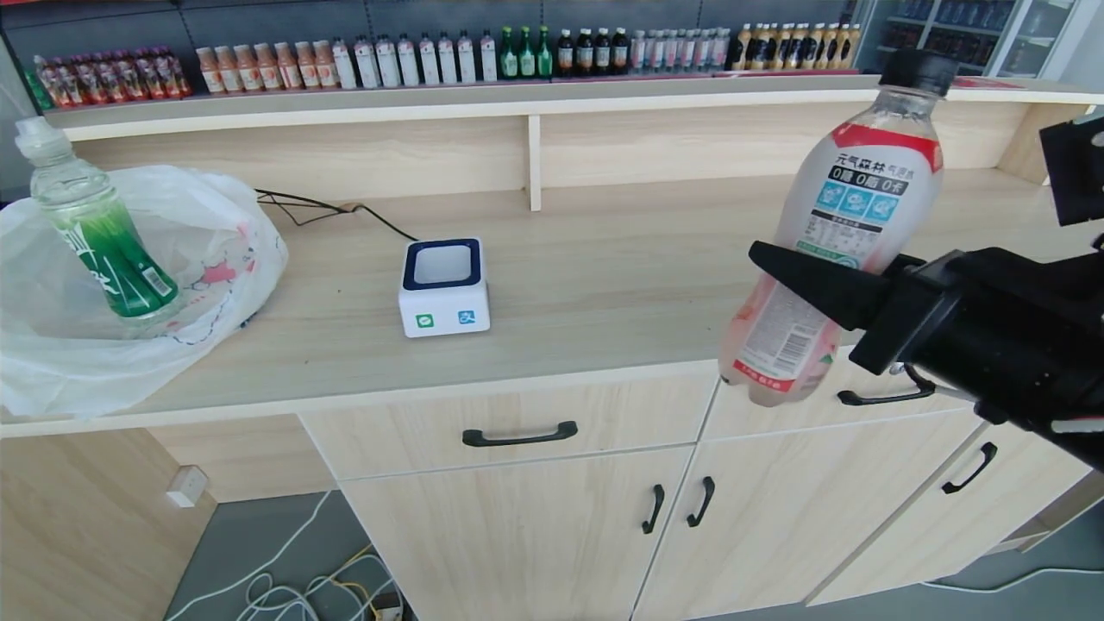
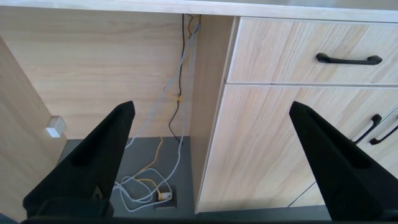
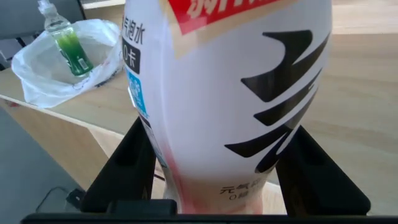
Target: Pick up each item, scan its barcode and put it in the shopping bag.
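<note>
While the counter runs across the middle of the head view, a white cube scanner with a dark blue rim sits at its centre, between the shopping bag at the left edge and the pink bottle at the right. A black cable trails from behind the scanner toward the bag. The thin white bag lies open with a green bottle leaning inside it. Rows of drinks line the shelf along the top. The right gripper is clamped on the pink bottle's lower body, holding it in the air over the counter's front edge. It tilts, black cap toward the upper right, with pale pink liquid, a red-topped white label and a barcode near the bottom. Lower down, the left gripper faces the cabinet and a drawer handle, jaws wide apart.
</note>
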